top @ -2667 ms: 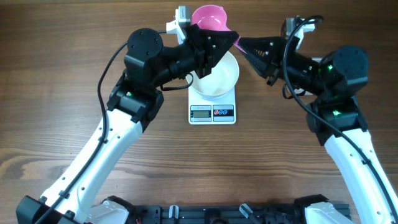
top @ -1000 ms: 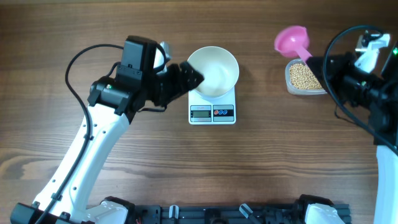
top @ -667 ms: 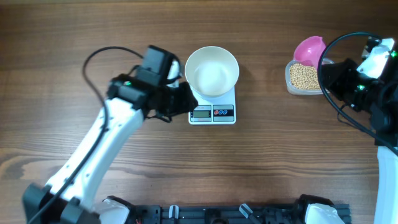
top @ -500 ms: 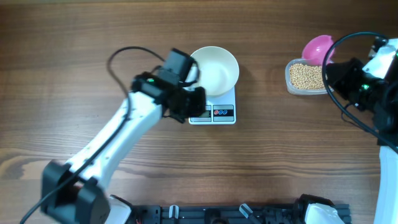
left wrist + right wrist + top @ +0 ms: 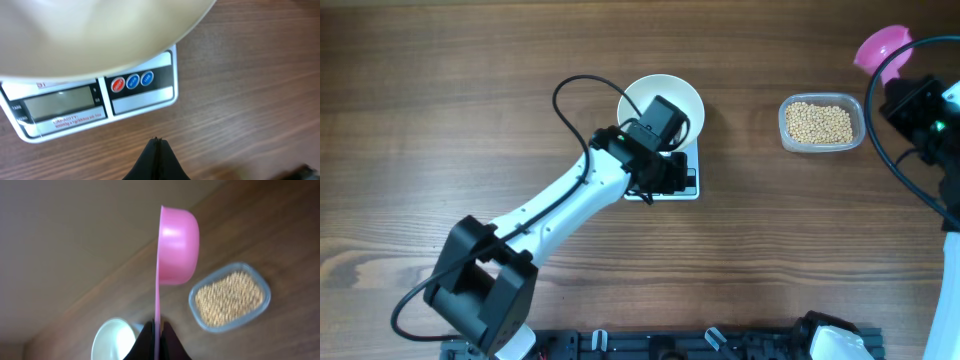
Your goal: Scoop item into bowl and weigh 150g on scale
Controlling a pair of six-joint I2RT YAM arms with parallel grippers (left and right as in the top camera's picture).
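The white bowl (image 5: 645,98) stands on the white scale (image 5: 693,183); no beans show in the part of it that I can see. My left gripper (image 5: 665,185) hangs shut and holding nothing over the scale's front edge, and its wrist covers part of the bowl. In the left wrist view the shut gripper (image 5: 156,141) points at the table just before the scale's display (image 5: 60,104) and buttons (image 5: 132,82). My right gripper (image 5: 157,326) is shut on the handle of a pink scoop (image 5: 177,245), raised at the far right behind the clear tub of beans (image 5: 821,123).
The clear tub (image 5: 230,297) sits on the wooden table to the right of the scale. The left arm (image 5: 555,215) stretches diagonally from the front left to the scale. The right arm's cable (image 5: 880,95) loops near the table's right edge.
The left arm has come down from beside the bowl to the scale's front, and its jaws have shut. The right arm has carried the pink scoop back and right, off the tub.
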